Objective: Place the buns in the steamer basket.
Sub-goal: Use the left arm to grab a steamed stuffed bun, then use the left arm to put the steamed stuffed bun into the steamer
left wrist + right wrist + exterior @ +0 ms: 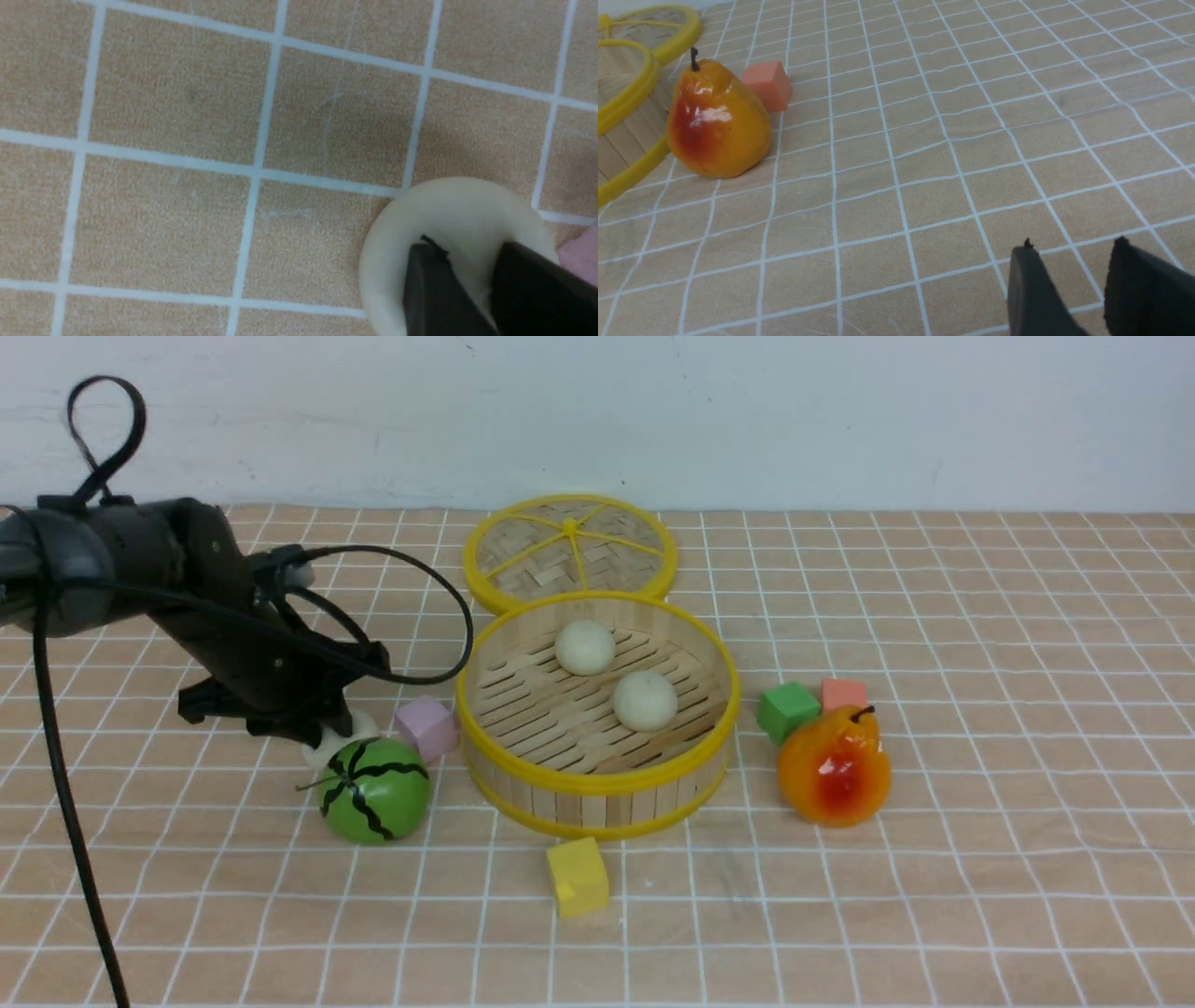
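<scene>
Counting two buns (645,701) in the steamer basket (597,783), third bun (327,753) outside, left; my left claw (467,247) is at it, grip state indeterminable.

Likely robotics lab: robot arm (121,560), gridded tabletop (971,915), plain pale backdrop (597,420).

A plain pale wall (597,420) is standing behind the table (980,728), and it is showing faint marks and small scratches. The table is wearing a light brown cover with thin white lines, which are crossing and making a grid. Some lines are bending a little. Soft light is falling over the cover.
</scene>
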{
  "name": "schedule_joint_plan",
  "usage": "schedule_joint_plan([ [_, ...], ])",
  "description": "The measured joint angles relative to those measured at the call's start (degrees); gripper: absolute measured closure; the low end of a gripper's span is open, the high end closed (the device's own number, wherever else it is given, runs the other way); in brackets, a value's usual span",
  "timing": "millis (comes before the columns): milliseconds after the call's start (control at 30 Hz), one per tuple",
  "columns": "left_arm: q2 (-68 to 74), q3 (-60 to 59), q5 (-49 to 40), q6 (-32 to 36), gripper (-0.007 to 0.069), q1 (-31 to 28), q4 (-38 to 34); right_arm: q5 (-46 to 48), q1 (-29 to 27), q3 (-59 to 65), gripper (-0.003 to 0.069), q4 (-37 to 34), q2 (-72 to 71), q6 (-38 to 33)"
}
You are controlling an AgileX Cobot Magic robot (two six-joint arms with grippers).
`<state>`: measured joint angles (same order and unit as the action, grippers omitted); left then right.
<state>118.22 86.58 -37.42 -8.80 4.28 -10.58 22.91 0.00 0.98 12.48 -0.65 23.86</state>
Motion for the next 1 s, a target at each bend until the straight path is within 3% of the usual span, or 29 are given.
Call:
schedule_joint_plan([
  [67, -0.1, 0.8, -1.1, 0.2, 0.0509, -0.1, 0.0, 0.0, 0.0, 0.0, 0.0418, 0.0, 0.0, 0.0],
  [100, -0.4, 2.8, -3.5, 1.4, 0.0582, -0.1, 0.0, 0.0, 0.0, 0.0, 0.0418, 0.0, 0.0, 0.0],
  [233, -1.8, 9.6, -11.1, 4.6, 0.0638, -0.1, -0.3, 0.0, 0.0, 0.0, 0.0418, 0.0, 0.0, 0.0],
  [433, -4.8, 19.6, -17.4, 7.2, 0.0638, 1.1, -5.5, 0.0, 0.0, 0.0, 0.0418, 0.0, 0.0, 0.0],
  [533, -5.3, 21.3, -18.9, 9.4, 0.0638, 5.1, -10.4, 0.0, 0.0, 0.0, 0.0418, 0.0, 0.0, 0.0],
  [733, -0.4, 21.4, -17.8, 10.2, 0.0634, 11.6, -12.0, 0.0, 0.0, 0.0, 0.0418, 0.0, 0.0, 0.0],
  [967, 7.5, 21.4, -13.0, 7.5, 0.054, 16.4, -7.8, 0.0, 0.0, 0.0, 0.0418, 0.0, 0.0, 0.0],
  [1000, 8.2, 21.4, -12.2, 5.3, 0.0484, 17.2, -6.0, 0.0, 0.0, 0.0, 0.0418, 0.0, 0.0, 0.0],
])
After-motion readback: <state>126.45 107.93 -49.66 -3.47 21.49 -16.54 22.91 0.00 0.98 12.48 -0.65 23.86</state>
